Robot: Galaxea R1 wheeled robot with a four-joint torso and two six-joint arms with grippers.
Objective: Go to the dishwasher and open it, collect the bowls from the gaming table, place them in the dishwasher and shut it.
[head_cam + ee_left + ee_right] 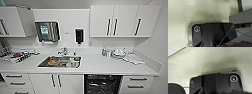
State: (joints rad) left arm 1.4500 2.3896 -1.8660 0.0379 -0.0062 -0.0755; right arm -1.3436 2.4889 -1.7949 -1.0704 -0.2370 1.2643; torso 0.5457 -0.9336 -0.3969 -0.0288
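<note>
Neither claw's spread can be told from the wrist views, while the dishwasher [102, 84] gapes dark under the counter [105, 66] right of the sink [60, 62]; its stiff, heavy door likely wants a top-edge grip.

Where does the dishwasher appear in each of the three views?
Head view: dishwasher at the bottom edge, under the counter, right of the sink, dark racks showing.
Left wrist view: pale floor beyond the robot's dark plate.
Right wrist view: the same floor and plate.
Shared landmark: the pale floor, in both wrist views.
</note>
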